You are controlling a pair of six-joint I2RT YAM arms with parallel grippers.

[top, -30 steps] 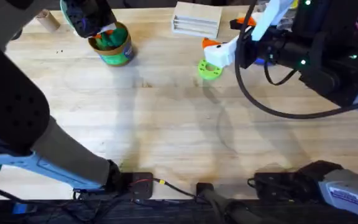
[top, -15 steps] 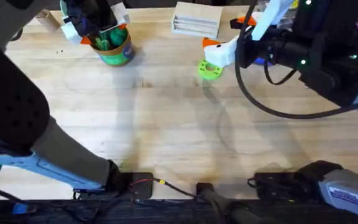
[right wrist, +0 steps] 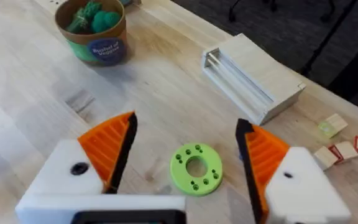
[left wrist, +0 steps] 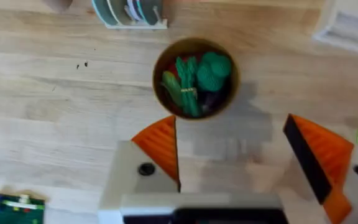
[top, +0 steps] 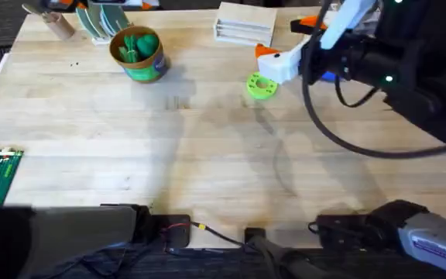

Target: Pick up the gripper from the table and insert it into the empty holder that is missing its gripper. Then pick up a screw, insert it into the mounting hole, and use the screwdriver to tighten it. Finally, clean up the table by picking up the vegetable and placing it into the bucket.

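The left gripper (left wrist: 232, 168) hangs with its orange-padded fingers spread wide and nothing between them. Straight out beyond its fingertips, in the left wrist view, stands the bucket (left wrist: 194, 78), its mouth open upward and its rim clear of both pads. Inside lie green toy pieces, among them a slim dark vegetable (left wrist: 174, 90) resting against the wall with its long axis running roughly along the gripper's line of sight; it sits in the bucket, not on the table.

The right gripper (right wrist: 185, 158) is likewise spread wide and empty, and the flat green ring (right wrist: 196, 168) lies on the table between its fingertips, untouched. From there the bucket (right wrist: 92, 28) is well off toward the table's far left corner.

In the overhead view the bucket (top: 138, 54) stands at the far left, so the left arm looks the nearer one to it. With the vegetable inside, I judge the clean-up step done.
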